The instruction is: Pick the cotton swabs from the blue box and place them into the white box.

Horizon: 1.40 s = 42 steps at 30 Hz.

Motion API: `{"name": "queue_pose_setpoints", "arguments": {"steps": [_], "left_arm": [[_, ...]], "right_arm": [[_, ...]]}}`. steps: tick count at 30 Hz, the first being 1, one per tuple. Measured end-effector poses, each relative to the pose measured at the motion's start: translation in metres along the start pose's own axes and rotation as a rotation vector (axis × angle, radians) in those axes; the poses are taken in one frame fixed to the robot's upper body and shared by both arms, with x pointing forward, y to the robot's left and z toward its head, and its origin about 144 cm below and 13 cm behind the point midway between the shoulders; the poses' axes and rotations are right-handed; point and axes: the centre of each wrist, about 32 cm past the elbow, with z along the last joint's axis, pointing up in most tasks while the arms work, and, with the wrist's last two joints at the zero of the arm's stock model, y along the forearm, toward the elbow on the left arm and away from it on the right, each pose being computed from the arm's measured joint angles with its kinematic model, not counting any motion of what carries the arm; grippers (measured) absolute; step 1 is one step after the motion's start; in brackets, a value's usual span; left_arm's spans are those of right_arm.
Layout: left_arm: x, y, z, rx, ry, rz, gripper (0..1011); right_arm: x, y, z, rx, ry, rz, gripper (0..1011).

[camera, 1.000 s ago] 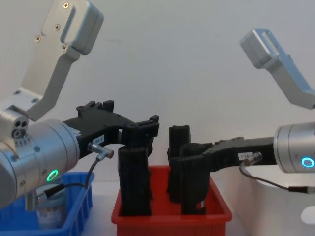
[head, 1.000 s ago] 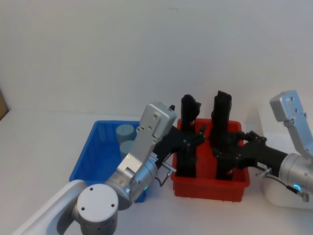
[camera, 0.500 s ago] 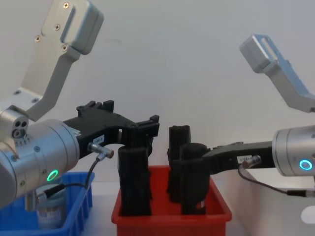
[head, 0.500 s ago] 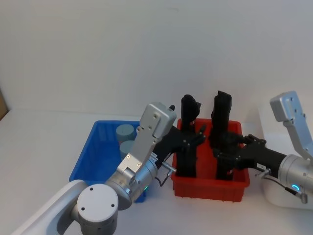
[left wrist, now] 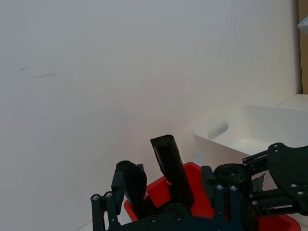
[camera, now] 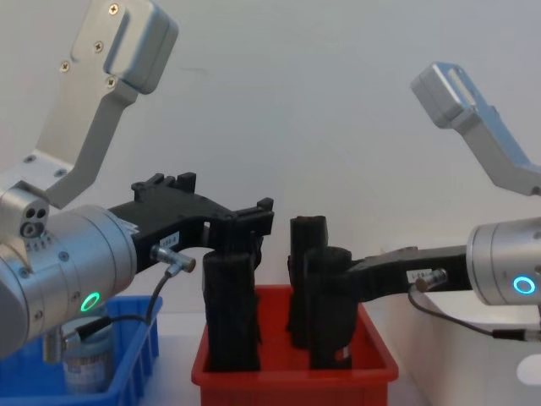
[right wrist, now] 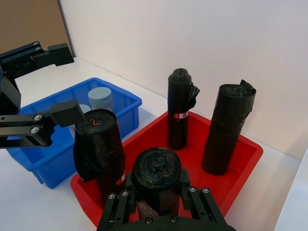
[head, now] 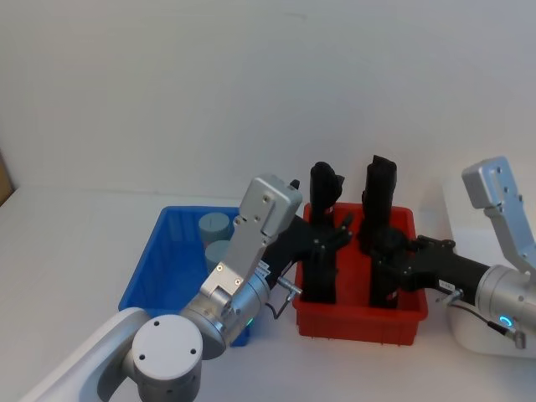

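Reaching in from the right, the right gripper (right wrist: 156,204) sits low in the near right part of the red bin (head: 356,322). Its fingers (right wrist: 119,204) press on opposite sides of an upright black roll (right wrist: 156,175), clamped just under the roll's top. The roll's base is hidden behind the red wall in the chest view.

Three other rolls (right wrist: 180,108) stand upright in the same bin: one near left, two along the far side. All four are apart from one another.

The left gripper (camera: 254,224) hangs above the left side of the red bin, over the near left roll. Its jaws are wide apart and it holds nothing. It is not touching the roll below.

The cotton swabs (head: 215,224) are two jars in the far right part of the blue box (head: 151,268), upright with pale lids up. One is farther, one nearer, and they are close together; I cannot tell whether they touch. No gripper is on them.

The blue box sits at the left of the white table (head: 75,226), just beside the red bin. The red bin is in the middle. The white box (left wrist: 211,142) is right of the red bin, partly behind the right arm, with an oval handle cut-out showing in its wall.
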Motion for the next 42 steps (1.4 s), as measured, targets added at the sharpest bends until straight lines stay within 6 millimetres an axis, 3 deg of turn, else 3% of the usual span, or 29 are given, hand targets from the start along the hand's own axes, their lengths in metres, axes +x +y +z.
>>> {"name": "queue_pose_setpoints", "arguments": {"steps": [17,30,42], "left_arm": [[0.0,0.0,0.0,0.0,0.0,0.0,1004],[0.0,0.0,0.0,0.0,0.0,0.0,1004],[0.0,0.0,0.0,0.0,0.0,0.0,1004]], "right_arm": [[-0.001,-0.01,0.007,0.058,-0.014,-0.006,487],[-0.002,-0.037,0.034,0.219,-0.069,-0.047,487],[0.009,-0.066,0.066,0.359,-0.154,-0.162,487]]}}
